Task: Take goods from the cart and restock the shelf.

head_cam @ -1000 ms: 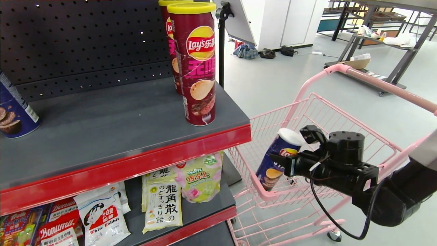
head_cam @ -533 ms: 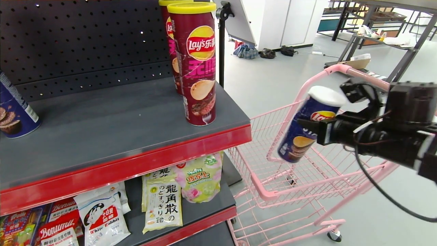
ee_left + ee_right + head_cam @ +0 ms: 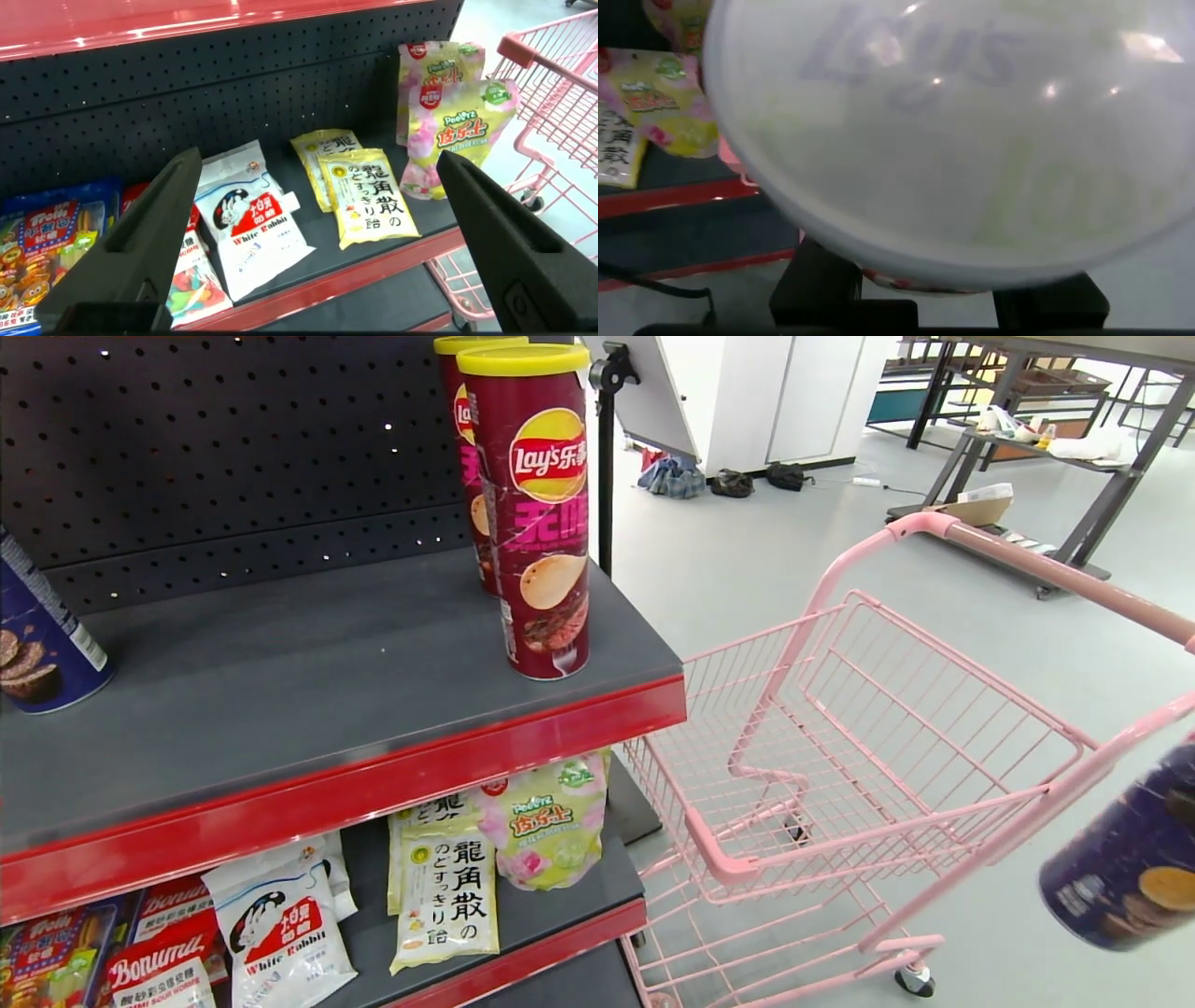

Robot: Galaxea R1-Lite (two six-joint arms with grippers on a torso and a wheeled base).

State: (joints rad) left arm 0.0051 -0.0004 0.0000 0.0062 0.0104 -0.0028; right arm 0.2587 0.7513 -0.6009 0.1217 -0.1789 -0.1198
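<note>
Right tool [image 3: 934, 297] is gripping the blue chip can [image 3: 1125, 859], fingers pressing its sides near the white plastic lid [image 3: 952, 140]. Can is hanging tilted in the air just outside the pink wire cart [image 3: 738, 873], well apart from the grey upper shelf [image 3: 327, 653]. Left tool [image 3: 318, 159] is gaping wide, holding nothing, facing snack bags [image 3: 369, 201]. Can is looking like a rigid glossy tube, probably light, slippery and dentable, so gripping mid-body is seeming safest.
</note>
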